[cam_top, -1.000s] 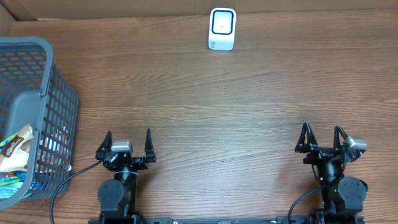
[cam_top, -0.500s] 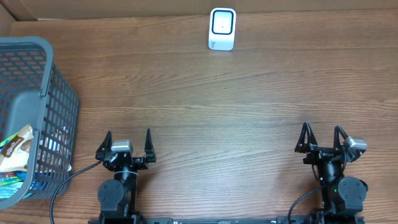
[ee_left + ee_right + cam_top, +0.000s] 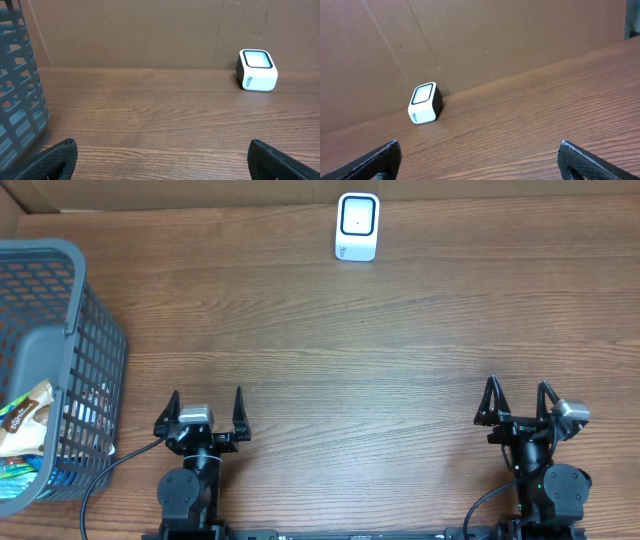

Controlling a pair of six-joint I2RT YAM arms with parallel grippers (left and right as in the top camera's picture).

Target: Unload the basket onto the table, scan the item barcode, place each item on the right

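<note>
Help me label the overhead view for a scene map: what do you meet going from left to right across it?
grey basket → left gripper → white scanner → right gripper

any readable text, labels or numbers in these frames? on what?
No text can be read in any view.
Small dark mark on the white front of the scanner: too blurred to read.
Print on the packet in the basket: too small to read.

Even, soft indoor light; sharp views, faint shadows, no glare.
</note>
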